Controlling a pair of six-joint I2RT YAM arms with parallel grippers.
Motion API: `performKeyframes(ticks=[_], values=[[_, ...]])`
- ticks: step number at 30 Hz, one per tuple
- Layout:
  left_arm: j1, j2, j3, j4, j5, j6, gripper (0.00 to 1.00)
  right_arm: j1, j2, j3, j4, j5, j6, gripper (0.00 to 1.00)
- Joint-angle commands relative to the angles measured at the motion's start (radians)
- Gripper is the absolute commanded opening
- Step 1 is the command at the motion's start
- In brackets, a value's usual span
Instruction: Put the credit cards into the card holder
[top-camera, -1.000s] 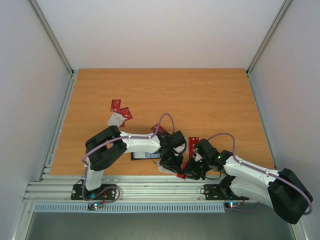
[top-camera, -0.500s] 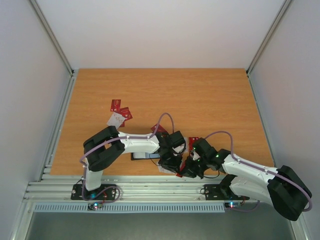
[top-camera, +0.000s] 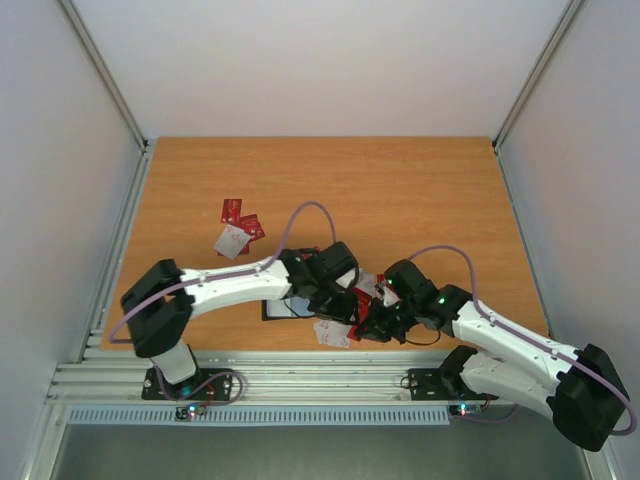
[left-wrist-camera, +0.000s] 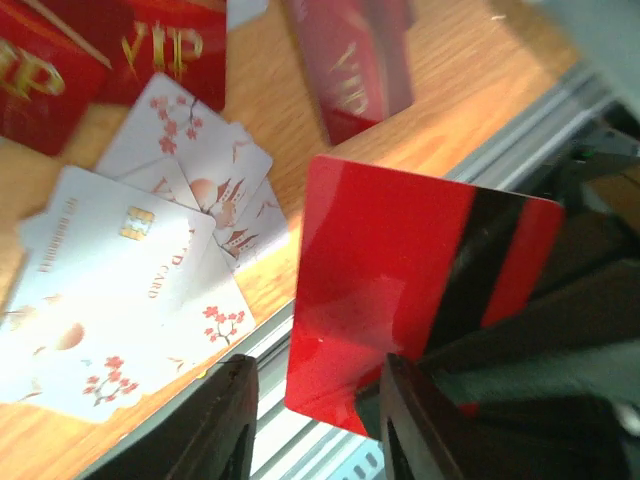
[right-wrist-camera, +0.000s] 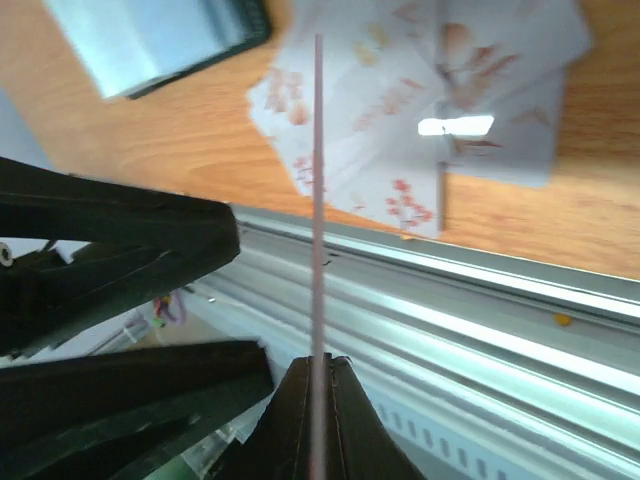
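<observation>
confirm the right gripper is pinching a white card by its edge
Not quite: the card pinched in the right gripper is red, not white, with a black stripe across it. The left wrist view shows its face plainly. The white cards lie fanned out, not gripped.

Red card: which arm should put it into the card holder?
Probably the left: the right gripper pinches the red card to pass it over, with the card holder close by. The left gripper is open.

You're looking at a red card (left-wrist-camera: 380, 290) with a black stripe, white cards (left-wrist-camera: 130, 300) printed with red blossoms, and red VIP cards (left-wrist-camera: 170, 45) lettered gold.
</observation>
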Motion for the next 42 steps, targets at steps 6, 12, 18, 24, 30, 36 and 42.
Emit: performKeyframes(ticks=[6,12,18,24,30,36,42], values=[[0.199,-0.345,-0.048,-0.094,0.007,0.095,0.49,0.006,0.102,0.295,-0.106,-0.072,-0.226,0.01],[0.376,-0.509,-0.071,-0.06,0.204,0.168,0.59,-0.011,0.233,0.514,-0.151,-0.168,-0.417,0.01],[0.562,-0.583,-0.113,0.163,0.502,0.026,0.61,-0.061,0.318,0.705,-0.149,-0.334,-0.494,0.01],[0.625,-0.603,-0.141,0.434,0.649,-0.146,0.59,-0.146,0.353,0.756,0.031,-0.517,-0.419,0.01],[0.626,-0.61,-0.197,0.749,0.687,-0.34,0.54,-0.16,0.396,0.803,0.162,-0.653,-0.366,0.01],[0.626,-0.598,-0.181,0.742,0.681,-0.366,0.41,-0.167,0.412,0.831,0.166,-0.709,-0.398,0.01],[0.626,-0.617,-0.163,0.68,0.666,-0.345,0.21,-0.169,0.412,0.826,0.173,-0.742,-0.415,0.01]])
